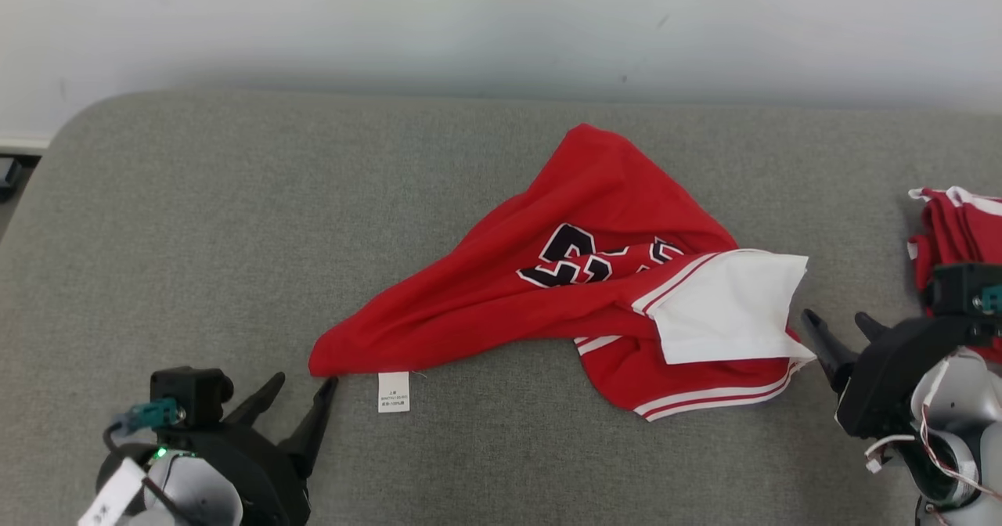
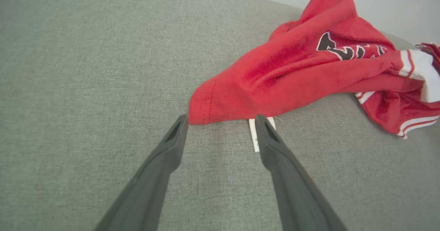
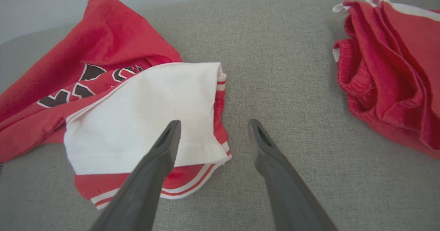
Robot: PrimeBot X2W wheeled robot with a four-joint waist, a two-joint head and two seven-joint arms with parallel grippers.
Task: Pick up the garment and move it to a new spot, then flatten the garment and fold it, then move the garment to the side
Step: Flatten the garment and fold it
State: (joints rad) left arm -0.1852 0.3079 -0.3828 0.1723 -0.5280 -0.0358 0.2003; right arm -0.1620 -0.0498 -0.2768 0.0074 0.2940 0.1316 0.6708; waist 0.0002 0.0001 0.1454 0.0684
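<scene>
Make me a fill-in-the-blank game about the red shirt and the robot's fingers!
1. The crumpled garment lies on a ____ cushioned surface.
2. The fingers of the left gripper are ____, not shut.
3. The little label beside that gripper is ____.
4. Another red pile sits on the robot's ____ side.
Missing words: grey, open, white, right.

We look from the head down and forward across the grey cushion (image 1: 196, 236) to the wall (image 1: 470, 17). Our left wrist camera sits low and close, facing one corner of the red shirt (image 2: 275, 76); the right wrist camera faces its white flap (image 3: 147, 114) — all three views share that shirt.
</scene>
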